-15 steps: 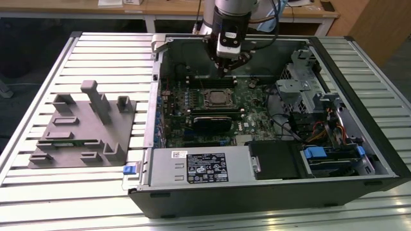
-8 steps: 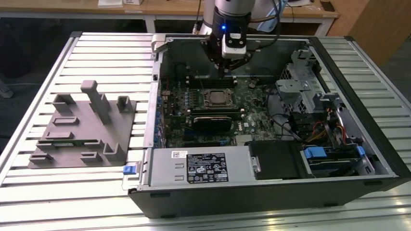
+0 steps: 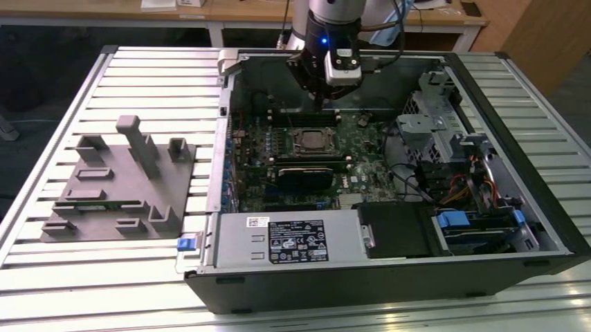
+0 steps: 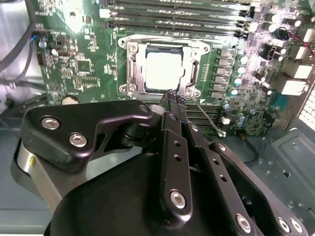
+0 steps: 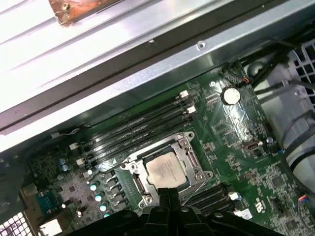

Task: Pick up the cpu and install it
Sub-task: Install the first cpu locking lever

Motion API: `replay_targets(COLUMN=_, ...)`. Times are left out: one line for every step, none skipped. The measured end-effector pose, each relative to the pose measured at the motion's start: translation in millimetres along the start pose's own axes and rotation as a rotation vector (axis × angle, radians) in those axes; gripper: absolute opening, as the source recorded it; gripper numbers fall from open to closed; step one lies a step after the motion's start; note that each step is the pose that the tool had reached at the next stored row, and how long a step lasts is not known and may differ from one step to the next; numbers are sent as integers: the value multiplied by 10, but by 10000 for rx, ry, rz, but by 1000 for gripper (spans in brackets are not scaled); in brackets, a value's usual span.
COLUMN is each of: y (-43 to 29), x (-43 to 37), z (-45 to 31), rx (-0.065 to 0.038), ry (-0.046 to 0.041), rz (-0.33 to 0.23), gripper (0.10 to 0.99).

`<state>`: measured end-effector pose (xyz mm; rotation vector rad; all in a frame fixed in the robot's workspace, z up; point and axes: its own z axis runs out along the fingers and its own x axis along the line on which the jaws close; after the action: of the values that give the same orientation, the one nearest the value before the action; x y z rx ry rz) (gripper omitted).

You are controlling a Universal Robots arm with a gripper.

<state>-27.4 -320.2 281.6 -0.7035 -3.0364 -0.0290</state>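
The cpu (image 4: pixel 165 70) is a small square chip with a pale silver top, lying flat in the metal-framed socket (image 4: pixel 132 66) on the green motherboard; it also shows in the first wrist view (image 5: pixel 166 168) and, small, in the exterior view (image 3: pixel 312 140). My gripper (image 4: pixel 173 94) hangs above the board inside the open computer case, its two black fingers pressed together with nothing between them. The fingertips sit just beside the socket's edge in both wrist views (image 5: pixel 167 192). In the exterior view the gripper (image 3: pixel 320 105) hovers behind the socket.
A grey fixture (image 3: pixel 111 187) lies on the slatted table at the exterior view's left. The case holds a white-labelled silver-grey box (image 3: pixel 291 238), drive cages and cables (image 3: pixel 452 173), and black memory slots (image 5: pixel 138 130) next to the socket. The case wall (image 5: pixel 147 54) runs close by.
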Motion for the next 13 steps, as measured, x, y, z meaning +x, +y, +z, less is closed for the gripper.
replay_targets(y=0, x=0, z=0, rx=-44, ry=-8, rz=-69, gripper=106)
replay_targets(y=0, x=0, z=0, rx=-74, ry=-32, rz=-151, gripper=106)
replay_targets(y=1, x=-1, z=1, rx=-93, ry=-63, rz=-276, gripper=106)
replay_targets(y=1, x=-1, z=3, rx=-109, ry=-96, rz=-427, gripper=106)
replay_targets(y=0, x=0, z=3, rx=-118, ry=-123, rz=-575, gripper=106)
replay_targets(y=0, x=0, z=4, rx=-126, ry=-148, rz=-729, gripper=106)
replay_targets(y=0, x=-1, z=5, rx=-134, ry=-170, rz=-883, gripper=106)
replay_targets(y=0, x=-1, z=7, rx=-140, ry=-187, rz=-1048, gripper=106)
replay_targets(y=0, x=-1, z=11, rx=-145, ry=-194, rz=-1223, gripper=106)
replay_targets(y=0, x=-1, z=15, rx=-144, ry=-196, rz=-1409, gripper=106)
replay_targets(y=0, x=-1, z=17, rx=-139, ry=-197, rz=-1587, gripper=106)
replay_targets(y=0, x=-1, z=19, rx=-136, ry=-196, rz=-1766, gripper=106)
replay_targets(y=-1, x=-1, z=21, rx=-132, ry=-193, rz=-1942, gripper=106)
